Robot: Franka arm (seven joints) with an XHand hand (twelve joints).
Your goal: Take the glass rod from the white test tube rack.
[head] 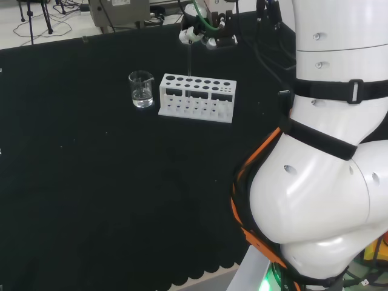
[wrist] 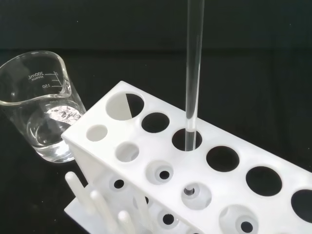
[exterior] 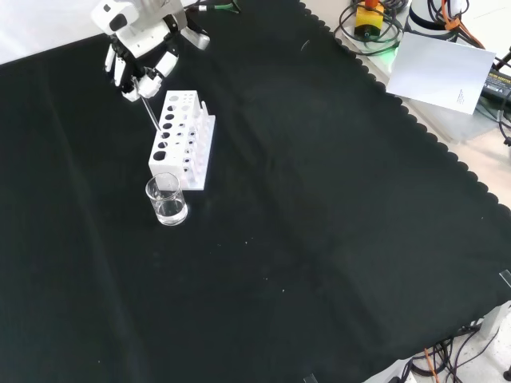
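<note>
robot hand (exterior: pixel 137 60): fingers curled round top of glass rod (wrist: pixel 193 73) | rod: upright, lower end in a hole of the white test tube rack (head: pixel 197 97) | beaker (head: pixel 141 89): just beside rack end | table (exterior: pixel 319 239): black cloth bare elsewhere, scalloped edge well apart

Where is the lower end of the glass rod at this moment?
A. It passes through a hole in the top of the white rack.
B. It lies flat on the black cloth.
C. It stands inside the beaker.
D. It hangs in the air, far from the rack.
A: in the wrist view the glass rod goes down through a top hole of the white rack, beside the beaker, while the hand grips its upper end.
</note>
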